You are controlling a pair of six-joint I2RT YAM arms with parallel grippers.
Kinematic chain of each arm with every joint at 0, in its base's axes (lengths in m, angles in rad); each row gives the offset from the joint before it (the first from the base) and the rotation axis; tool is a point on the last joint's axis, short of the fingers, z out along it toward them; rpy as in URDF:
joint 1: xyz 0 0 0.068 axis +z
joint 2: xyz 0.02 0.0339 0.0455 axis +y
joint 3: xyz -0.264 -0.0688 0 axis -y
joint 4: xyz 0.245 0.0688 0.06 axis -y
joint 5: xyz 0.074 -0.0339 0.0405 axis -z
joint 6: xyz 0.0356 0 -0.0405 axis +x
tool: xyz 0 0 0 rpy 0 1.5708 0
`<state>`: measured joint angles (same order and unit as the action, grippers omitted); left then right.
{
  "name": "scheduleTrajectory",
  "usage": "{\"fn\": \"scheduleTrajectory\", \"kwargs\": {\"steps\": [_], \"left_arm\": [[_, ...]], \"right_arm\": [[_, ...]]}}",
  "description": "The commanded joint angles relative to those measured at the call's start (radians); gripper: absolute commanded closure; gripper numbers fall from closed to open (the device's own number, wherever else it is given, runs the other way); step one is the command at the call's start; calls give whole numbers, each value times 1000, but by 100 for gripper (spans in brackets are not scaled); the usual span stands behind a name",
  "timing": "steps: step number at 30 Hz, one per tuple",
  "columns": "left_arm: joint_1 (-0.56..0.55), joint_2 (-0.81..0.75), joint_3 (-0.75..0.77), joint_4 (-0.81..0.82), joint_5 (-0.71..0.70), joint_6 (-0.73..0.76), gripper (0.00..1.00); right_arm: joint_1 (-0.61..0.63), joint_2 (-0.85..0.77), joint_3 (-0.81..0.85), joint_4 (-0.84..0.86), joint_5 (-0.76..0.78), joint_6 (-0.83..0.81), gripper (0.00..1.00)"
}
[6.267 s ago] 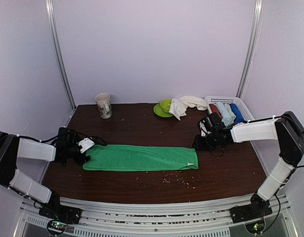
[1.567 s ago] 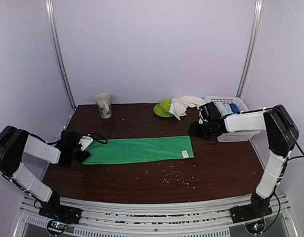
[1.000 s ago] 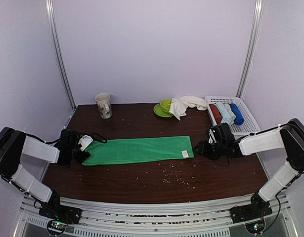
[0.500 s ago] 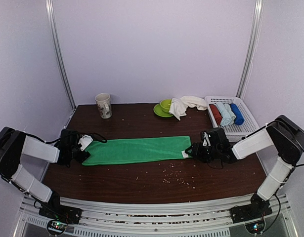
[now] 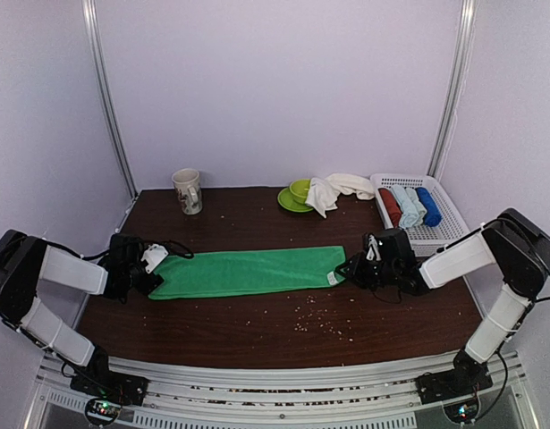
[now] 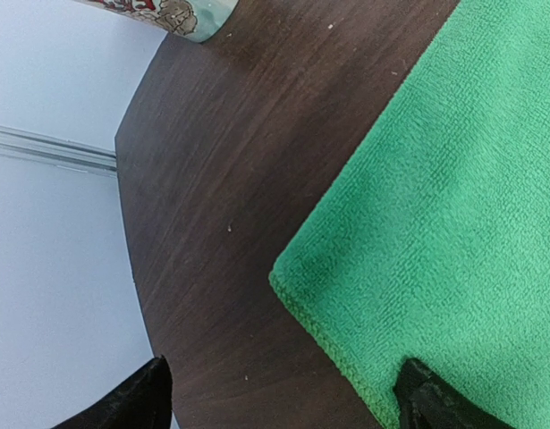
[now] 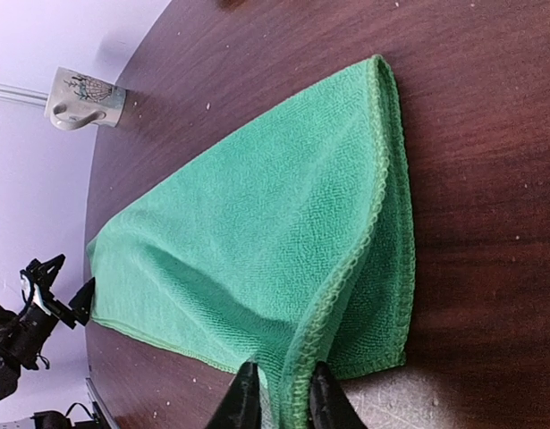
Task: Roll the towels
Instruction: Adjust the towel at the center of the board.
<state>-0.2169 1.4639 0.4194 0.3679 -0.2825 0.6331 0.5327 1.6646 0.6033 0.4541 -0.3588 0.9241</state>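
The bright green towel (image 5: 257, 271) lies flat and long across the middle of the table (image 5: 257, 223). My right gripper (image 5: 347, 268) is at its right end, shut on the towel's hemmed edge (image 7: 346, 295), which rises in a fold between the fingers (image 7: 243, 398). My left gripper (image 5: 156, 272) is open at the left end. Its fingertips (image 6: 422, 398) straddle the green towel's corner (image 6: 292, 286), one over the cloth and one over bare wood. The cream-white towel (image 5: 333, 189) lies crumpled at the back, next to the basket.
A mug (image 5: 188, 190) stands at the back left. A green bowl on a plate (image 5: 297, 193) sits beside the cream-white towel. A white basket (image 5: 449, 225) at the back right holds red, pale blue and dark blue rolls. Crumbs (image 5: 319, 322) dot the table in front.
My right gripper came in from the right onto the green towel's right end and closed on its edge, lifting it slightly. The left arm has moved slightly.
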Motion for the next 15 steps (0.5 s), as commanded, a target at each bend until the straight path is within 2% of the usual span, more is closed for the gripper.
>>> {"fn": "scheduleTrajectory", "kwargs": {"steps": [1,8,15], "left_arm": [[2,13,-8,-58,25,-12,10],[3,6,-10,-60,22,-7,10],[3,0,-18,-63,23,5,10]], "right_arm": [[7,3,36,-30,20,-19,83],[7,74,37,-12,33,-17,86],[7,19,17,-90,105,-46,90]]}}
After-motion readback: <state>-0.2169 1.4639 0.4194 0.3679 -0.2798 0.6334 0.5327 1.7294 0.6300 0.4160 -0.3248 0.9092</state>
